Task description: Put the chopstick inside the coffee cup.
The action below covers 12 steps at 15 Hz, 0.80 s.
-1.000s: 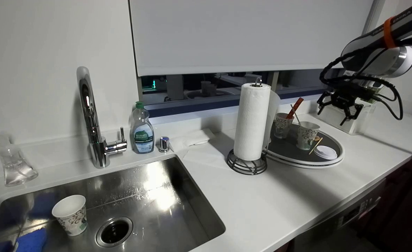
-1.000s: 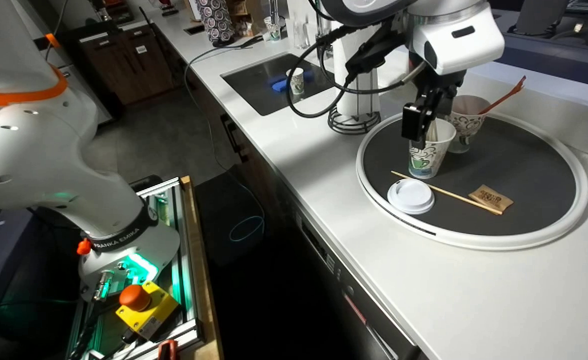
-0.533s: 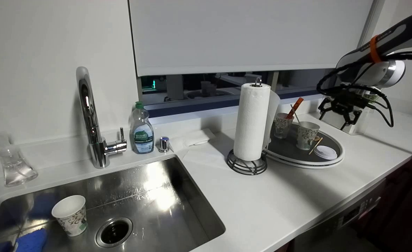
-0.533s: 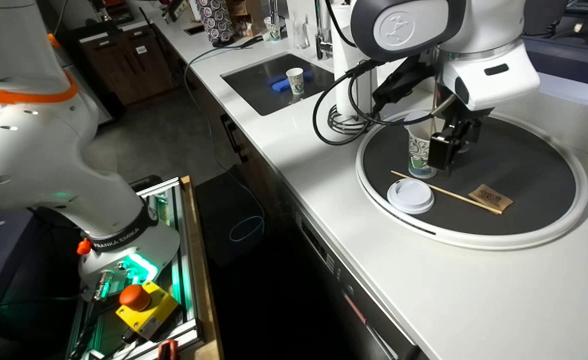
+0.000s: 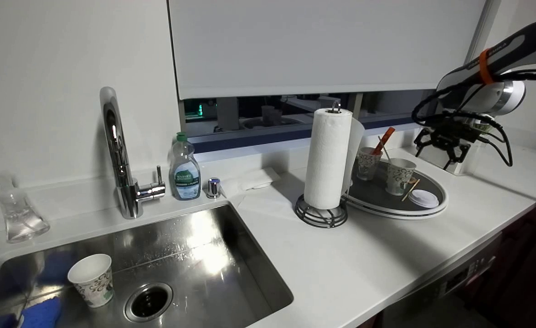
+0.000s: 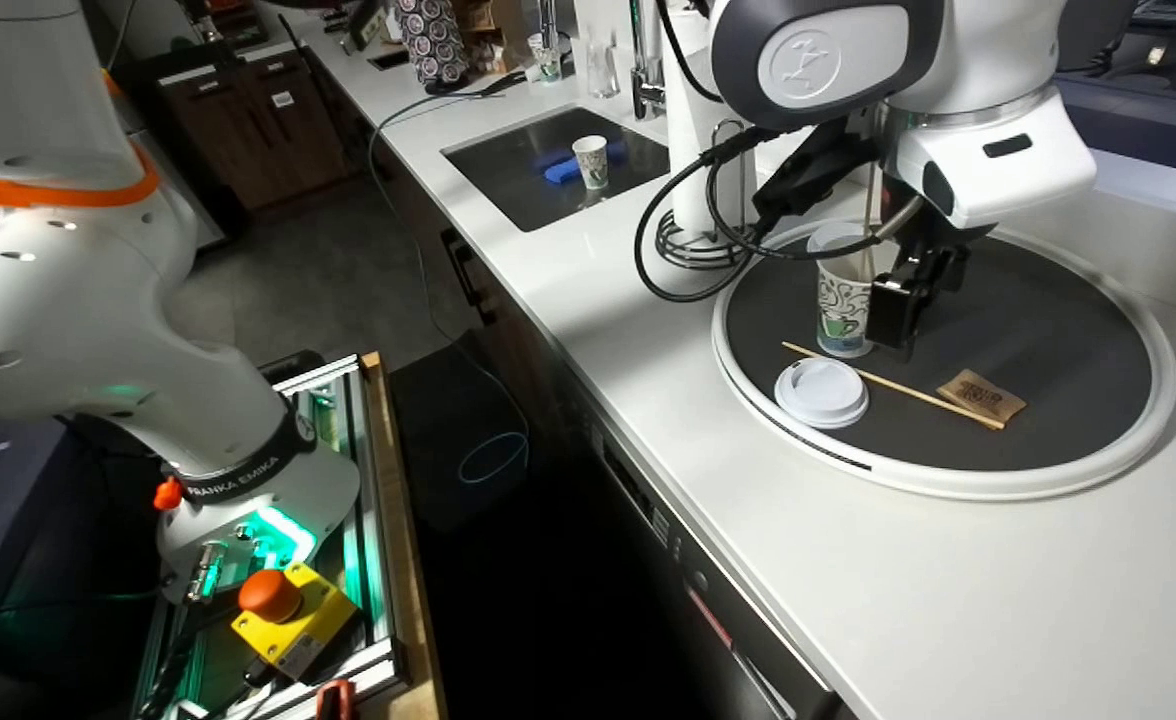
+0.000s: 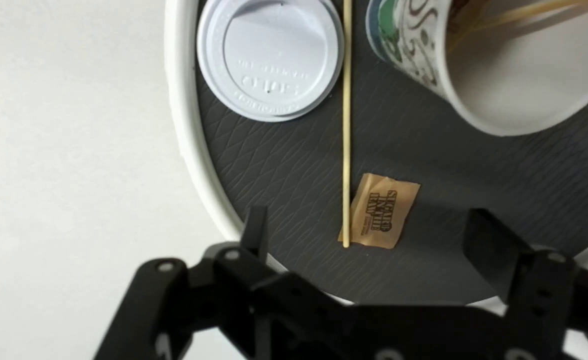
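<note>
"Pincer (image 7: 366,220), wrist view: we see its jaws wide apart, grasping nothing. How much is done?"

"Nothing, by our reading. We take as the chopstick (image 7: 347,125) the pale wooden stick lying on the round tray (image 7: 184,100), one end across a corner of the sugar packet (image 7: 386,210)."

"And the coffee cup (image 7: 519,85)?"

"Presumably the printed paper cup standing upright, with the chopstick running between it and the white lid (image 7: 271,55). Another stick (image 7: 534,10) leans inside, but ours lies outside. An exterior view shows an orange-red stick (image 5: 383,140) in the rear cup (image 5: 368,166); we judge it not meant."

"And what is left?"

"Everything: grasping, lifting, tipping toward vertical, lowering into the cup, letting go."
</note>
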### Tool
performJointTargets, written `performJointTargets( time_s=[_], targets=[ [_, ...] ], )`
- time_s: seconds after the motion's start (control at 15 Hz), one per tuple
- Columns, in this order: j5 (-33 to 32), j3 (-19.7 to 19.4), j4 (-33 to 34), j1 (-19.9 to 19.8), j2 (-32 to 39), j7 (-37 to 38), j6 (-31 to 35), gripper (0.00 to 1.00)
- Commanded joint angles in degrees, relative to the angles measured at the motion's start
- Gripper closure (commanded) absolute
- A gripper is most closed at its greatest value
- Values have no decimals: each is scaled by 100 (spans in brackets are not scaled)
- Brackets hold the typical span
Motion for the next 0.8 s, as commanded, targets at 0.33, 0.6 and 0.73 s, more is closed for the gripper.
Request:
performJointTargets(
  time_s=[0.33, 0.6, 0.73],
  targets=[
    [-354, -153, 272, 134, 416, 149, 95, 0],
    [-362, -143, 373, 104, 720, 118, 178, 0],
    [-270, -134, 475, 53, 890, 115, 218, 19]
  ],
)
